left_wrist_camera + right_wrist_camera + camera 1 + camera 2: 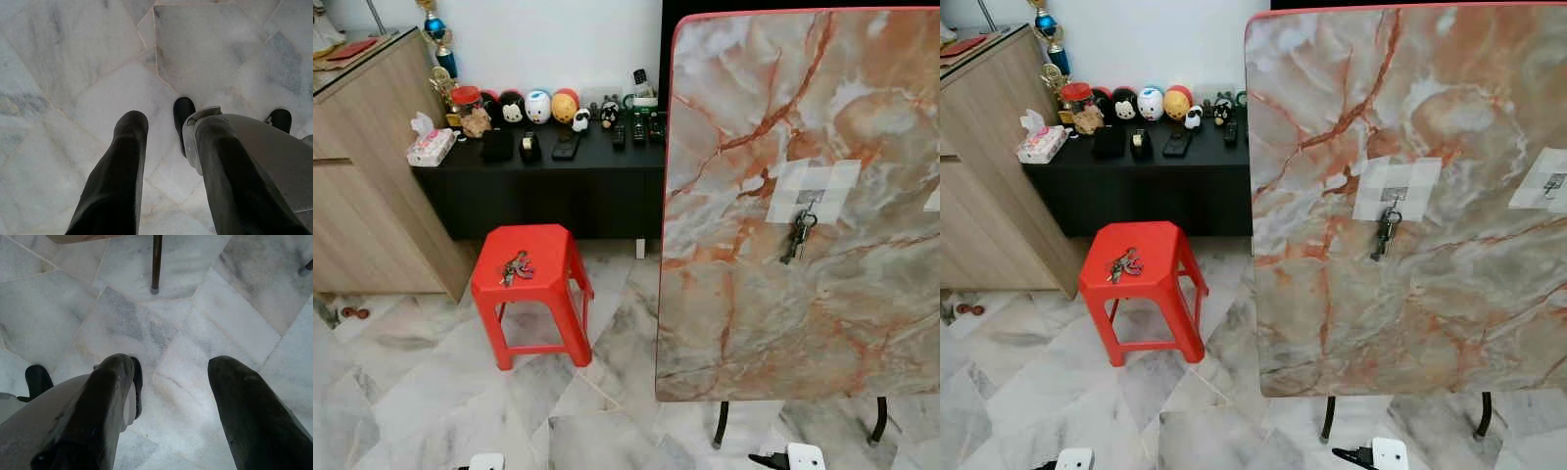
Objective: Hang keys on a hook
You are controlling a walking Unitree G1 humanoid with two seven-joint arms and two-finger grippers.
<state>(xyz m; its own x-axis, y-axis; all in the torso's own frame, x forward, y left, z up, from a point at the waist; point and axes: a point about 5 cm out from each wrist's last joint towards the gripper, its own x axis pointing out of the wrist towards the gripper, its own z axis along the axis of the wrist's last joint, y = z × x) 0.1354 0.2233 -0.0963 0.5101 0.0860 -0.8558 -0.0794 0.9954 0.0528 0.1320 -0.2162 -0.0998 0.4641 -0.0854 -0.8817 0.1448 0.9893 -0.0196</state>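
A bunch of keys [517, 266] lies on top of a red plastic stool [530, 257]. To its right stands an upright marble-patterned board [803, 117]; a second bunch of keys [798, 235] hangs on it from a small hook [811, 204] on a white patch. Another hook [1554, 182] sits further right on the board. Both arms hang low by my sides. In the left wrist view my left gripper [171, 120] is open over the marble floor, with nothing between its fingers. My right gripper [171, 363] is open over the floor too, near a thin board leg [156, 264].
A low black cabinet [548, 186] along the back wall carries small figurines, remotes and a tissue pack [431, 145]. A wooden cupboard [362, 166] stands at the left. The board rests on thin black legs [720, 423]. Marble floor [431, 392] lies open before the stool.
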